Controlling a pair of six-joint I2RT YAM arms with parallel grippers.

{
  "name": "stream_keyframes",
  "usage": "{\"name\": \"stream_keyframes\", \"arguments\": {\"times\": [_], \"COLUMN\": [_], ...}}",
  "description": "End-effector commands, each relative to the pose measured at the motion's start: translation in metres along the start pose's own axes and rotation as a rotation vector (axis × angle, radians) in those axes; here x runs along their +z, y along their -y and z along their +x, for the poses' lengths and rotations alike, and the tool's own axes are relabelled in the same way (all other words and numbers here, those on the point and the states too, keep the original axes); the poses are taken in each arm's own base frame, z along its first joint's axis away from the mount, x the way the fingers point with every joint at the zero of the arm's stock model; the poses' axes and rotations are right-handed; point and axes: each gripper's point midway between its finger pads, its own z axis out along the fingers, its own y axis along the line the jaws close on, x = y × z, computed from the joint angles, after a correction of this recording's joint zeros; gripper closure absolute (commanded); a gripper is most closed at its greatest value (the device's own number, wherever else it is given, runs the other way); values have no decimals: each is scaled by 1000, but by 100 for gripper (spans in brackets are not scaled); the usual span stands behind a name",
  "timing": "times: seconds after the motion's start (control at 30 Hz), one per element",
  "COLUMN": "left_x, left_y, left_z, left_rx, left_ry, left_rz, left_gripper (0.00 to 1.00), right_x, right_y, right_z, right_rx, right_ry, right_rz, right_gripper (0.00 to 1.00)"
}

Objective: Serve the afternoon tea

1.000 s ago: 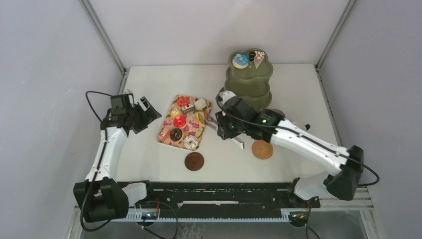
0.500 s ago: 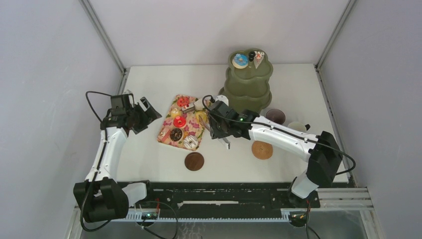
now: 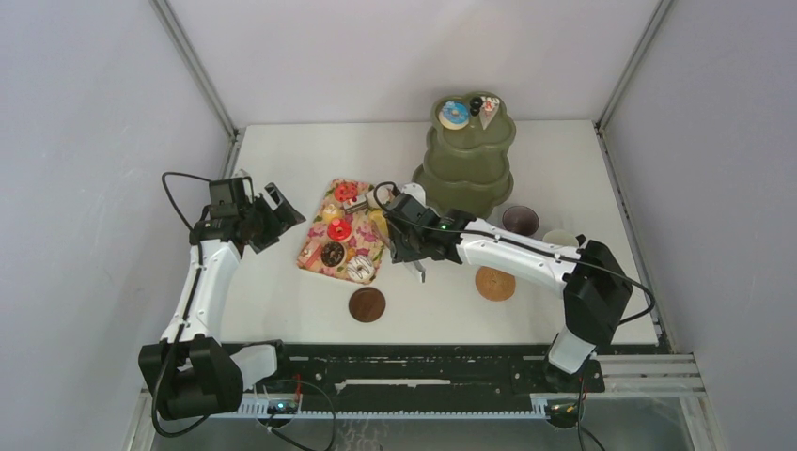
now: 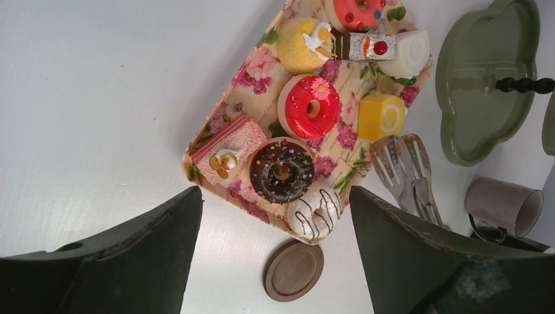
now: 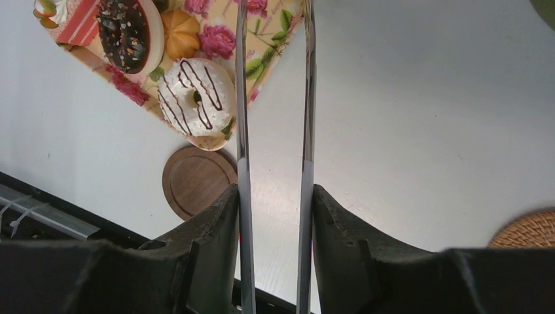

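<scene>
Right gripper (image 5: 273, 204) has swung left, clamped on long thin metal tongs (image 4: 391, 157) whose empty tips sit slightly apart just beside the yellow swirl-faced toy cube (image 4: 381, 116) on the floral-patterned rectangular tray (image 4: 256, 69), which looks light and squishy, so I'd pinch its flat sides.

The tongs (image 5: 243, 131) are seen as 2 arms of polished metal. Beside the glossy, floral-printed tray (image 4: 249, 69), a smooth dark wooden coaster (image 5: 198, 181) is seen; on the tray, the red donut (image 4: 296, 108) appears shiny plastic.
</scene>
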Motion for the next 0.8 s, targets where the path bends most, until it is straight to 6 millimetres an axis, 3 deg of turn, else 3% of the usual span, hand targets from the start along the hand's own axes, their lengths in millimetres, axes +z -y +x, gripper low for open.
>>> {"name": "stream_keyframes", "arguments": {"times": [0.0,0.57,0.67,0.77], "left_x": [-11,-11,-11,-11], "left_y": [12,11,11,11], "left_z": [-22,-21,-22,-21], "left_rx": [40,42,41,43], "left_ry": [73,71,73,73], "left_rz": [33,33,31,32], "left_gripper": [13,13,13,13], "right_x": [2,20,19,15], "right_y": [-19,-18,-19,-18], "right_z": [-19,-27,-29,-30], "right_rx": [35,7,-2,-6], "right_ry": [60,77,82,88], "right_rz": [-44,26,21,19], "right_gripper": [52,51,56,69]}}
